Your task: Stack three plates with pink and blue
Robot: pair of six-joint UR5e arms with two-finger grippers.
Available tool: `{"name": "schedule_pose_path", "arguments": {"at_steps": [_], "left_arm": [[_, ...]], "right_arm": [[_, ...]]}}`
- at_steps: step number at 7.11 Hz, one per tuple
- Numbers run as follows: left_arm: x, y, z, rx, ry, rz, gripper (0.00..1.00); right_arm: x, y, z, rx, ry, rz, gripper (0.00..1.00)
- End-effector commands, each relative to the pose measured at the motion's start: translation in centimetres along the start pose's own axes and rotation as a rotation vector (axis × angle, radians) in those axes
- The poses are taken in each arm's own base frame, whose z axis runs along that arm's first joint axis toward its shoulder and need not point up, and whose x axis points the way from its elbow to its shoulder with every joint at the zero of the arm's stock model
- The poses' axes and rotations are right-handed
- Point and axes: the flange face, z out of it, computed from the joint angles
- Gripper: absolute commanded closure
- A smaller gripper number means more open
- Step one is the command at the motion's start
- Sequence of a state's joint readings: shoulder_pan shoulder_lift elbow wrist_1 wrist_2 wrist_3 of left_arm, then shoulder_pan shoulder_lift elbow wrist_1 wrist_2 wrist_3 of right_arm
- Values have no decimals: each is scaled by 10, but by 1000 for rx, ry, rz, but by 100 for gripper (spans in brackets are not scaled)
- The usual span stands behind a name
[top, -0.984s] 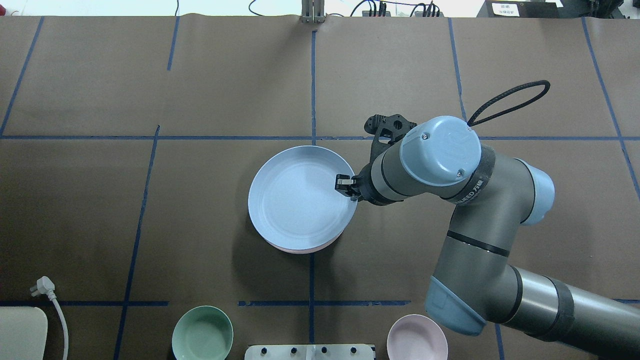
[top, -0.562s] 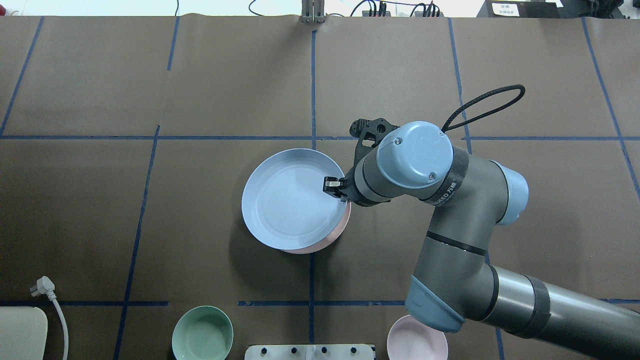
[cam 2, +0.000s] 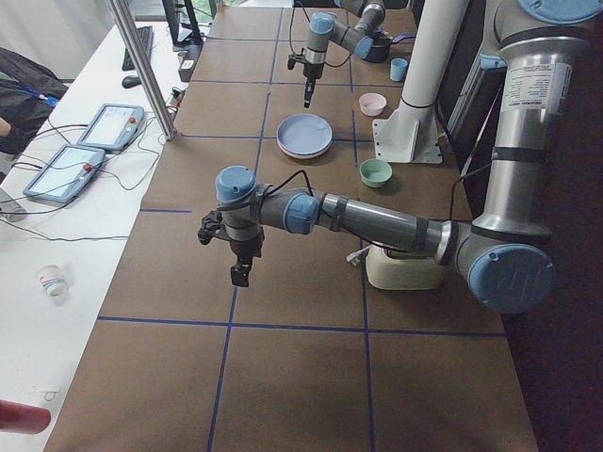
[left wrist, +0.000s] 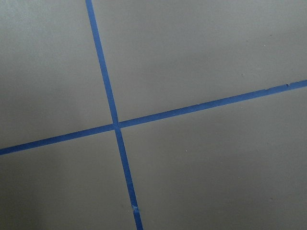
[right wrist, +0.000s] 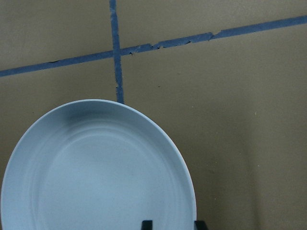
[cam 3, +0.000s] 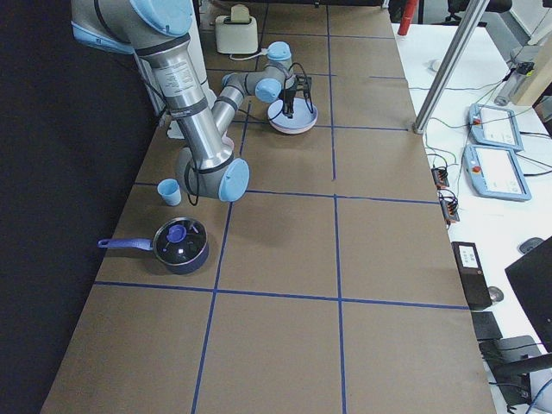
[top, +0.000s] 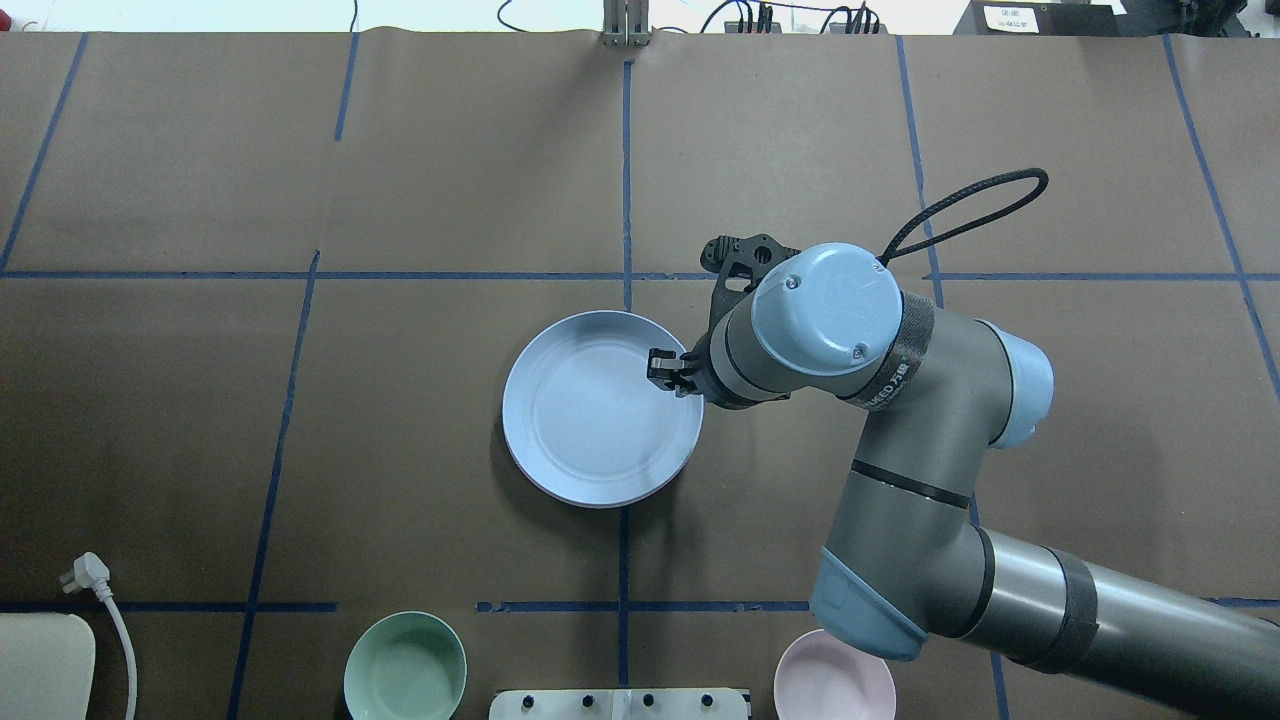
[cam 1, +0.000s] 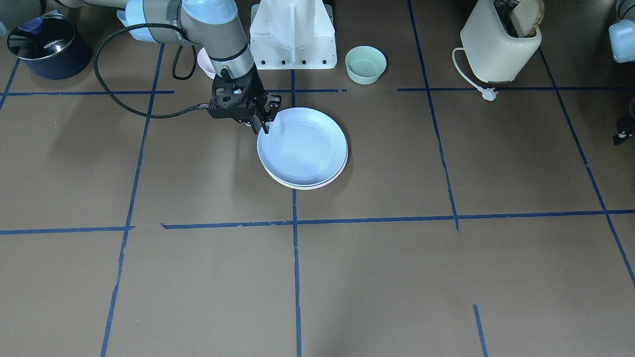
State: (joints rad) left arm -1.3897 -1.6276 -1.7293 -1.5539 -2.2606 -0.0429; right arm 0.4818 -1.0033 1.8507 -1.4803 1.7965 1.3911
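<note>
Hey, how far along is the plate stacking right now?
Done: the blue plate lies flat on a pale plate whose rim peeks out below. In hand: the right gripper sets its jaws astride the blue rim; grip unclear. Left: let go and retreat; the pictures can't confirm three plates.

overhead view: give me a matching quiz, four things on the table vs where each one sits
Things:
1 blue plate
2 green bowl
3 pink bowl
4 plug

Places:
a near edge, partly hidden by the right arm
b table centre, uppermost plate
c far left of the view
d near edge, left of the white base

Pairs: 1-b, 2-d, 3-a, 4-c
</note>
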Motion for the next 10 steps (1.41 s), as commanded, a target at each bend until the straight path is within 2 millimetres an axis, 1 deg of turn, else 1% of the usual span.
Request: {"name": "schedule_pose_path", "arguments": {"at_steps": [1, 2, 3, 4, 5, 6, 7, 8, 9, 10], "left_arm": [[0, 0, 0, 0, 2, 0, 0], [-3, 1, 3, -5, 2, -5, 0], [-18, 3, -1, -1, -2, -12, 0], [-61, 14, 1, -8, 14, 17, 0], [-102, 28, 5, -16, 32, -12, 0], [-117, 35, 7, -25, 35, -56, 0], [-131, 41, 15, -39, 42, -118, 0], [-135, 43, 19, -47, 43, -128, 0], [-142, 47, 29, -63, 47, -141, 0], [-145, 59, 37, -76, 51, -151, 0]], "right_arm": [[3, 0, 0, 0, 7, 1, 0], [16, -18, -5, 13, 25, 22, 0], [40, -36, -20, 13, 72, -31, 0], [69, -64, -52, 6, 130, -122, 0], [106, -104, -78, -13, 159, -194, 0], [153, -136, -93, -28, 177, -228, 0], [203, -161, -103, -53, 201, -297, 0], [250, -188, -114, -79, 206, -315, 0], [290, -211, -124, -111, 182, -275, 0], [342, -215, -135, -140, 173, -291, 0]]}}
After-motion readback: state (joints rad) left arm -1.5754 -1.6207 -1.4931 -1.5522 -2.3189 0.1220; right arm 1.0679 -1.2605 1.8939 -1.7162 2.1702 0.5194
